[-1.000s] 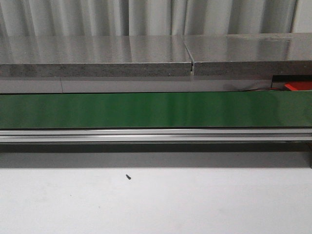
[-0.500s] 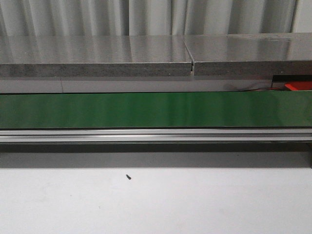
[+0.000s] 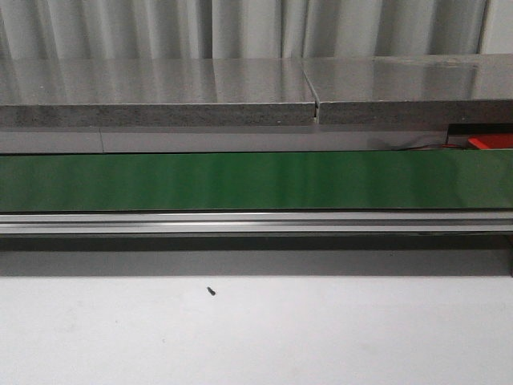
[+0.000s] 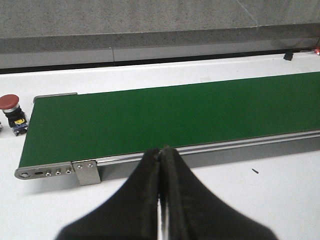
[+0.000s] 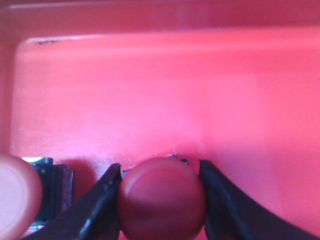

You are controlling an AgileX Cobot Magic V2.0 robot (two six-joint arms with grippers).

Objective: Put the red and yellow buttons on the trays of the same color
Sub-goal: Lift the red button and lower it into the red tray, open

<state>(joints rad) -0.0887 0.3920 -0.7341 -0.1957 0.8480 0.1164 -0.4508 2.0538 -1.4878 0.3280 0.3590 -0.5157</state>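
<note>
In the right wrist view my right gripper (image 5: 161,200) is down inside the red tray (image 5: 165,95), with its two fingers against both sides of a red button (image 5: 162,200). Another button (image 5: 17,195) with a pale-looking cap stands in the same tray close beside it. In the left wrist view my left gripper (image 4: 161,152) is shut and empty, above the white table just in front of the green conveyor belt (image 4: 165,117). A second red button (image 4: 10,102) stands on the table off the belt's end. No yellow button or yellow tray shows. Neither gripper shows in the front view.
The front view shows the green belt (image 3: 256,180), its metal rail (image 3: 256,222), a grey stone ledge (image 3: 160,92) behind it, and a corner of the red tray (image 3: 490,142) at the far right. A small black speck (image 3: 211,291) lies on the white table.
</note>
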